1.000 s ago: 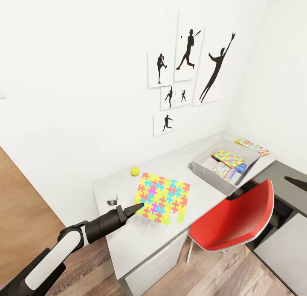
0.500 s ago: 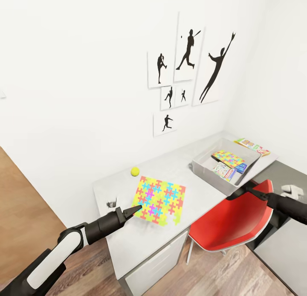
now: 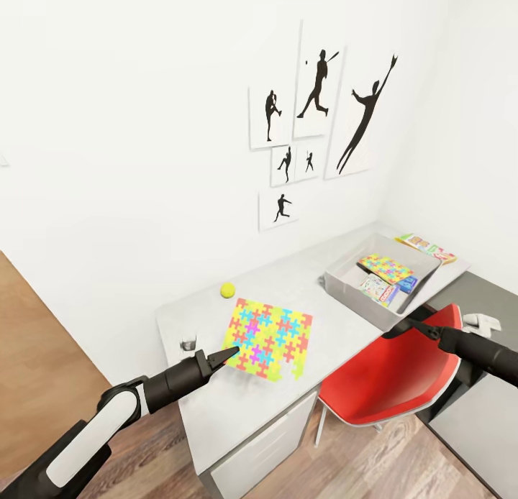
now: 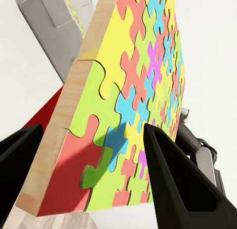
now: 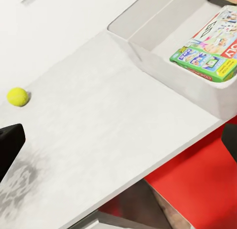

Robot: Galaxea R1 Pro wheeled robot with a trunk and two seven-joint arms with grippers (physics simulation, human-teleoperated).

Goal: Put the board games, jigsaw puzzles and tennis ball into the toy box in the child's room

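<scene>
left gripper [image 3: 229, 353] reaches forward clamped on jigsaw puzzle [image 3: 269, 338] corner, tilted above table [image 3: 216, 405]; right gripper [image 3: 398, 331] jaws apart over red chair [image 3: 388, 377], bare tabletop between.

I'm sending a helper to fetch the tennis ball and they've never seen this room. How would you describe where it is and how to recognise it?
Find the pale grey table under the black silhouette pictures on the white wall. On its top, near the wall and just behind the big multicoloured jigsaw puzzle, lies the tennis ball. It is the one small, round, plain yellow-green thing there; its neighbours are flat and patterned.
</scene>
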